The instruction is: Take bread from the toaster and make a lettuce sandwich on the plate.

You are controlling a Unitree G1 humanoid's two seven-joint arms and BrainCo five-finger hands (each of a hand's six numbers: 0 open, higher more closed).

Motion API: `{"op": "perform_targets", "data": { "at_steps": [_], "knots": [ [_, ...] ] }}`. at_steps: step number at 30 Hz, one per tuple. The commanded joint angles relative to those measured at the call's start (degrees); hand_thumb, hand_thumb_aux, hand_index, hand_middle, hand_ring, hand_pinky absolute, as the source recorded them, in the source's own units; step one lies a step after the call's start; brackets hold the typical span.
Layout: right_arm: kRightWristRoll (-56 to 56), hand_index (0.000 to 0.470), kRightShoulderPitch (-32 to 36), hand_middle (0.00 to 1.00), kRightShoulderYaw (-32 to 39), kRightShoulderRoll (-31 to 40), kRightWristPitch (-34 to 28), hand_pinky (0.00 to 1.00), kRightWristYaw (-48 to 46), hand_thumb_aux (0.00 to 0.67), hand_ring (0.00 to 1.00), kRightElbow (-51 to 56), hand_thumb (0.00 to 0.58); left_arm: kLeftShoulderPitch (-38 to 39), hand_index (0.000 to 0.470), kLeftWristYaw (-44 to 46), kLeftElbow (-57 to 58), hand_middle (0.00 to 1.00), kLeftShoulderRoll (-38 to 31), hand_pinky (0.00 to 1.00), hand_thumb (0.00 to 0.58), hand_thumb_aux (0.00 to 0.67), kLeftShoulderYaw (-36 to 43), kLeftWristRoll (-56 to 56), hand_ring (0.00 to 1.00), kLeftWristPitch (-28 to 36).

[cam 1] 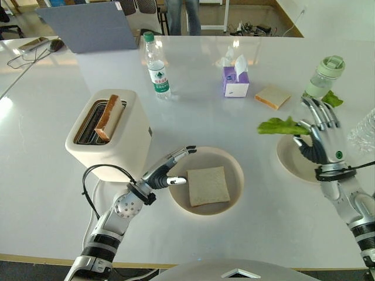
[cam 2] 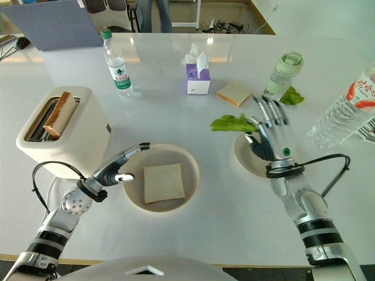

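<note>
A cream toaster (cam 1: 108, 137) stands at the left with one bread slice (cam 1: 109, 116) sticking out of its slot. A beige plate (cam 1: 231, 163) in front of me carries one flat bread slice (cam 1: 208, 185). My left hand (cam 1: 167, 167) hovers at the plate's left rim, fingers stretched out and holding nothing. My right hand (cam 1: 319, 133) is raised over a second, smaller plate (cam 1: 287, 159) at the right, pinching a lettuce leaf (cam 1: 281, 125) that juts out to the left. Another bread slice (cam 1: 272, 96) lies on the table further back.
A water bottle (cam 1: 156, 67), a purple tissue box (cam 1: 235, 82) and a green-lidded cup (cam 1: 325, 75) with more lettuce (cam 1: 333, 98) beside it stand behind. A second bottle (cam 2: 343, 108) stands at the far right. A laptop (cam 1: 88, 24) sits at the back left.
</note>
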State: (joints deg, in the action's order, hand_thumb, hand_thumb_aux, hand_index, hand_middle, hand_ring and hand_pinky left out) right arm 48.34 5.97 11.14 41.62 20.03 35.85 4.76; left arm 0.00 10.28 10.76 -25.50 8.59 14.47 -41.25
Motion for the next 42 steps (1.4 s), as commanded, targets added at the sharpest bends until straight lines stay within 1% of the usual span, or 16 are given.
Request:
{"op": "perform_targets", "data": {
  "at_steps": [1, 4, 8, 11, 15, 18, 19, 20, 21, 22, 23, 24, 25, 35, 40, 42],
  "knots": [
    [0.6, 0.470, 0.8, 0.00, 7.2, -4.2, 7.5, 0.00, -4.0, 0.670, 0.00, -1.3, 0.580, 1.0, 0.000, -0.2, -2.9, 0.00, 1.1, 0.00, 0.000, 0.000, -0.6, -1.3, 0.00, -0.8],
    [0.5, 0.470, 0.3, 0.00, 12.8, -8.3, 12.6, 0.00, -6.2, 0.670, 0.00, 0.3, 0.580, 0.3, 0.000, -0.1, -3.9, 0.00, 1.6, 0.00, 0.000, 0.000, -1.1, -2.3, 0.00, -0.7],
    [2.0, 0.470, -0.1, 0.00, 16.6, -11.5, 15.9, 0.00, -7.1, 0.670, 0.00, 3.9, 0.580, -0.8, 0.000, -0.2, -3.0, 0.00, 2.4, 0.00, 0.000, 0.000, -1.4, -2.6, 0.00, -0.2],
    [3.0, 0.470, -0.3, 0.00, 18.0, -12.7, 17.2, 0.00, -7.1, 0.670, 0.00, 6.8, 0.580, -1.1, 0.000, -0.4, -2.6, 0.00, 2.8, 0.00, 0.000, 0.000, -1.8, -2.5, 0.00, -0.1],
    [4.3, 0.470, -0.1, 0.00, 18.2, -13.2, 17.2, 0.00, -6.3, 0.670, 0.00, 9.1, 0.580, -1.4, 0.000, -0.5, -2.8, 0.00, 3.0, 0.00, 0.000, 0.000, -2.5, -2.5, 0.00, -0.1],
    [4.5, 0.470, 0.0, 0.00, 17.7, -12.9, 17.0, 0.00, -6.6, 0.670, 0.00, 10.0, 0.580, -0.6, 0.000, -1.7, -4.7, 0.00, 2.5, 0.00, 0.000, 0.000, -4.9, -2.5, 0.00, 0.3],
    [4.4, 0.459, -0.1, 0.00, 17.6, -12.9, 16.8, 0.00, -6.7, 0.654, 0.00, 10.5, 0.580, -0.4, 0.000, -2.4, -5.6, 0.00, 2.5, 0.00, 0.000, 0.000, -6.0, -2.5, 0.00, 0.5],
    [4.6, 0.418, 0.0, 0.00, 17.6, -13.0, 16.5, 0.00, -6.7, 0.596, 0.00, 11.4, 0.573, -0.1, 0.000, -3.0, -6.6, 0.00, 2.6, 0.00, 0.000, 0.000, -7.0, -2.5, 0.00, 0.7],
    [4.9, 0.326, 0.1, 0.00, 17.6, -13.1, 16.1, 0.00, -6.5, 0.465, 0.00, 12.1, 0.526, 0.3, 0.000, -3.3, -7.7, 0.00, 2.7, 0.00, 0.000, 0.000, -7.7, -2.7, 0.00, 0.9],
    [5.2, 0.267, 0.4, 0.00, 17.7, -13.3, 15.8, 0.00, -6.3, 0.381, 0.00, 12.9, 0.472, 0.9, 0.000, -3.4, -8.7, 0.00, 2.7, 0.00, 0.000, 0.000, -8.2, -2.9, 0.00, 1.1],
    [5.3, 0.227, 0.6, 0.00, 17.7, -13.3, 15.7, 0.00, -6.1, 0.323, 0.00, 13.3, 0.425, 1.5, 0.000, -3.3, -9.7, 0.00, 2.7, 0.00, 0.000, 0.000, -8.5, -3.1, 0.00, 1.3],
    [5.3, 0.087, 0.6, 0.00, 17.7, -13.3, 15.7, 0.00, -6.0, 0.123, 0.00, 13.5, 0.194, 2.0, 0.000, -3.3, -10.4, 0.00, 2.6, 0.00, 0.000, 0.000, -8.8, -3.3, 0.00, 1.4],
    [5.3, 0.000, 0.6, 0.00, 17.6, -13.3, 15.7, 0.00, -6.0, 0.000, 0.00, 13.5, 0.000, 2.3, 0.000, -3.3, -10.9, 0.00, 2.5, 0.00, 0.000, 0.000, -9.1, -3.3, 0.00, 1.7],
    [5.0, 0.000, 0.8, 0.00, 16.7, -12.6, 15.1, 0.00, -6.0, 0.000, 0.00, 13.3, 0.000, 4.0, 0.000, -5.0, -15.0, 0.00, 2.8, 0.00, 0.000, 0.000, -14.1, -3.8, 0.00, 4.0],
    [4.9, 0.000, 0.5, 0.00, 16.1, -12.2, 14.9, 0.00, -5.7, 0.000, 0.00, 12.9, 0.000, 3.9, 0.000, -9.0, -18.4, 0.00, 3.7, 0.00, 0.000, 0.000, -19.1, -2.2, 0.00, 5.8],
    [4.6, 0.000, 0.1, 0.00, 14.6, -12.3, 14.3, 0.00, -4.0, 0.000, 0.00, 11.7, 0.000, 4.0, 0.000, -9.7, -19.1, 0.00, 4.1, 0.00, 0.000, 0.000, -19.7, -2.4, 0.00, 6.2]
  ]
}}
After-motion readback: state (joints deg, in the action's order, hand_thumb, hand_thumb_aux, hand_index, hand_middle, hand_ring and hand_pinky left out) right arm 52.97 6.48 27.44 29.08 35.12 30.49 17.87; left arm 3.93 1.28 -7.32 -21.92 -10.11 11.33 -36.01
